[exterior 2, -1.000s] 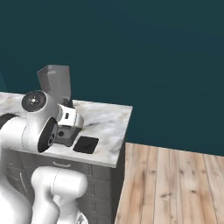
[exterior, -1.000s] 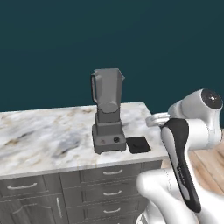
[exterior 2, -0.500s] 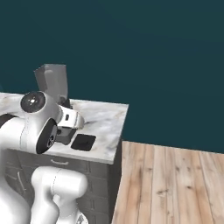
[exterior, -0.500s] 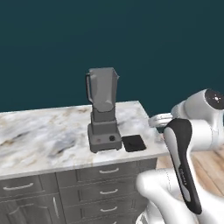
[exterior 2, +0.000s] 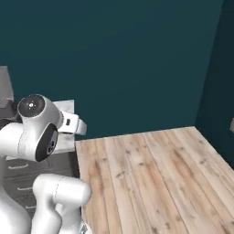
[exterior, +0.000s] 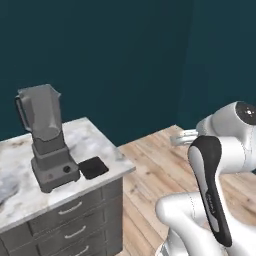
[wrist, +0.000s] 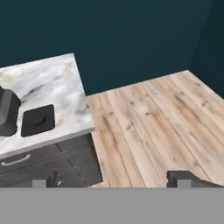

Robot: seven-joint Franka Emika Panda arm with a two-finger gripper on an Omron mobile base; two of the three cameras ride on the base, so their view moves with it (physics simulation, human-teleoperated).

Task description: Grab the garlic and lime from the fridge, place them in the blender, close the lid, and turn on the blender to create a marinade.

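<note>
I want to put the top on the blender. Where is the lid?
The lid lies flat on the counter, just right of the blender in the left base view, near the counter's end.

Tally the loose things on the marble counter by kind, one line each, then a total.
blender: 1
lid, lying flat beside the blender's base: 1
Total: 2
</note>
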